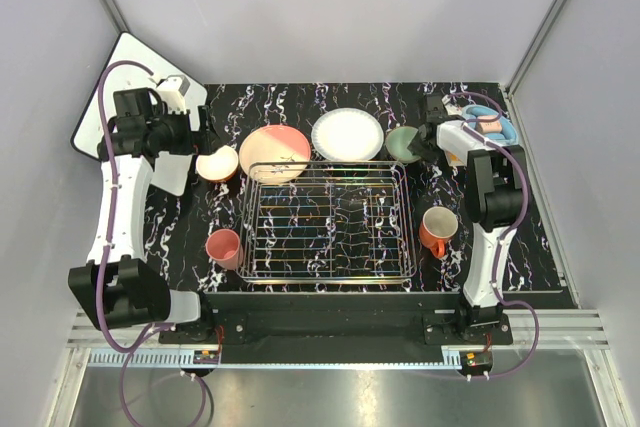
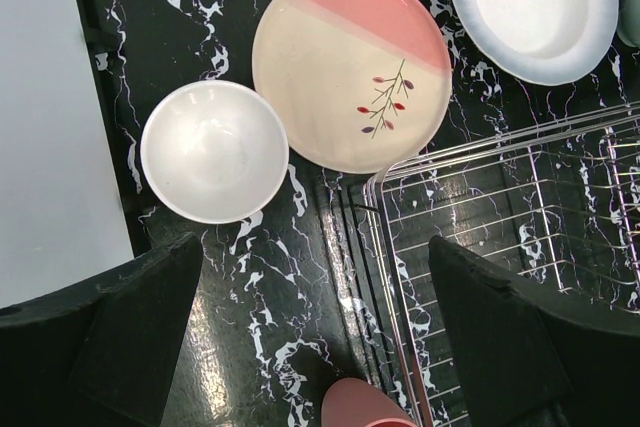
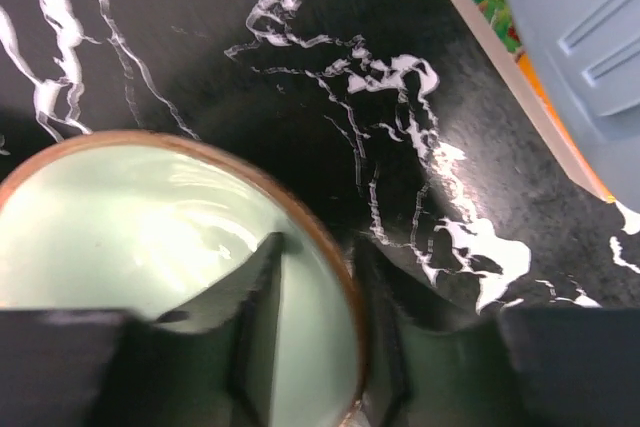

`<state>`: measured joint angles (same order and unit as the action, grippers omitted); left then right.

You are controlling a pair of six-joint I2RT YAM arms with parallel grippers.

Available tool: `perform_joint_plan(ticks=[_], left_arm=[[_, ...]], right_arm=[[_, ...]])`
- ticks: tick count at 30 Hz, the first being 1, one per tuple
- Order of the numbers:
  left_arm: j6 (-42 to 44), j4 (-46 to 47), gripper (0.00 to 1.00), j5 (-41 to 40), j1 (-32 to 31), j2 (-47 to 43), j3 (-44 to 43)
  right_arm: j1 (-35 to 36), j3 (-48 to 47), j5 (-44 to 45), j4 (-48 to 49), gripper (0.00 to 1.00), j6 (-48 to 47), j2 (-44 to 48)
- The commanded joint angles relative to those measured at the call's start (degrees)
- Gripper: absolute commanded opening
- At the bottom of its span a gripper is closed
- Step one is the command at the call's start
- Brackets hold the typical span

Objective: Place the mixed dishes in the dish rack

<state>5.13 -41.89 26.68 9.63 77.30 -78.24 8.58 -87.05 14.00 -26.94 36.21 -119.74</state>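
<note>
- Top view: dish rack (image 1: 325, 164) empty, nothing loaded; pink plate (image 1: 274, 153), white plate (image 1: 347, 134), mint-green bowl (image 1: 403, 144) behind it, orange bowl (image 1: 217, 163) and pink cup (image 1: 223, 246) left, orange mug (image 1: 438, 228) right. All six left.
- Left wrist: left gripper (image 2: 315, 257) spread wide, holding nothing, over bare mat betw. orange bowl and rack corner; plate rim just beside that corner.
- Right wrist: right gripper (image 3: 322, 277) astride mint-green bowl rim, one finger in, one out; can't tell if clamped. Colourful package edge close by.

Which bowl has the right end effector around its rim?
The mint-green bowl, right of the white plate: the right end effector straddles its rim. The orange bowl sits untouched.
</note>
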Motion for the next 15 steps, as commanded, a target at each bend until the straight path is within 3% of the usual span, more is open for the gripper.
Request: perform_joint_plan(ticks=[1, 3, 6, 12, 15], left_arm=[[0.67, 2.34, 0.99, 1.18, 0.30, -2.50, 0.10], [0.68, 2.25, 0.99, 1.10, 0.39, -2.94, 0.10], [0.67, 2.34, 0.99, 1.36, 0.30, -3.03, 0.36], [0.32, 2.43, 0.99, 2.15, 0.39, -2.59, 0.80], [0.24, 2.60, 0.99, 2.77, 0.39, -2.42, 1.07]], right_arm=[[0.56, 1.09, 2.17, 1.10, 0.31, -0.17, -0.75], [0.74, 1.70, 2.78, 1.19, 0.14, -0.52, 0.21], [1.00, 2.58, 4.45, 1.19, 0.00, -1.66, 2.75], [3.72, 5.83, 11.91, 0.92, 0.00, -5.00, 13.29], [6.71, 7.06, 19.64, -0.30, 0.00, -8.34, 18.92]])
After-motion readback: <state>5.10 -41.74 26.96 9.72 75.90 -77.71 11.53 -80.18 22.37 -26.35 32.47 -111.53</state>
